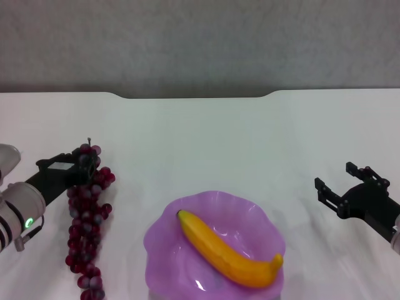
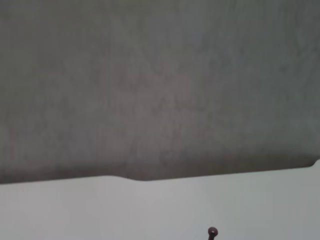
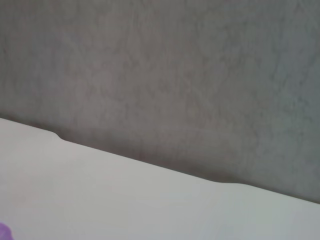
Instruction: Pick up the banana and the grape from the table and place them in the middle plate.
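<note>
The banana (image 1: 230,250) lies inside the purple scalloped middle plate (image 1: 162,237) at the front centre of the white table (image 1: 206,134). The grape bunch (image 1: 87,231) lies on the table to the left of the plate, its stem end pointing away from me. My left gripper (image 1: 70,169) is at the far, stem end of the bunch, right against the top grapes. The tip of the grape stem (image 2: 212,232) shows in the left wrist view. My right gripper (image 1: 335,177) is open and empty over the table, right of the plate. A sliver of the plate (image 3: 2,231) shows in the right wrist view.
The table's far edge has a shallow notch (image 1: 194,95), with a grey wall (image 1: 200,44) behind it. The same edge shows in both wrist views.
</note>
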Controlling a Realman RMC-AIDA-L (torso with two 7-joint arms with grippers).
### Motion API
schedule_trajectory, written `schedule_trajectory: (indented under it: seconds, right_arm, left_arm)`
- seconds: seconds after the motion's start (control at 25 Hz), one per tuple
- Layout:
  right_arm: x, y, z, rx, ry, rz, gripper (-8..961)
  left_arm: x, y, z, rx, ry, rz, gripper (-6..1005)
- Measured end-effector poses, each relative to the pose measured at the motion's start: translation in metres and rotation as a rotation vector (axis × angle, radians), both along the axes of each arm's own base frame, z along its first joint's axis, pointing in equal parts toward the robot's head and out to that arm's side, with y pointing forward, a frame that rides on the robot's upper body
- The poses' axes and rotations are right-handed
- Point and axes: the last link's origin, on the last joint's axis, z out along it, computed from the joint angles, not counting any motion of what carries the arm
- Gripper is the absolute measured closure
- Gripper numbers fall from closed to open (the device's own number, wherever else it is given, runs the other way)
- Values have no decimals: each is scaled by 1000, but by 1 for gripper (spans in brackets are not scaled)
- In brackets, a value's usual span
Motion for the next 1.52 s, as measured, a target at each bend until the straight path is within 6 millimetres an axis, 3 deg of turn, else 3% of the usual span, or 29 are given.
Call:
schedule_trajectory:
  seconds: [0.8, 1.0, 1.28, 1.52]
  right_arm:
    - [2, -1, -1, -7, -9, -8, 166]
    - [5, -2, -1, -9, -13, -15, 167]
    - [5, -2, -1, -9, -14, -16, 167]
    - [5, -2, -1, -9, -14, -17, 166]
  left_arm:
    - [46, -4, 30, -69, -2, -28, 754]
    - [71, -9, 53, -87, 20, -85, 756]
    - [89, -15, 83, -104, 12, -119, 761]
    - [124, -21, 105, -172, 107, -149, 763]
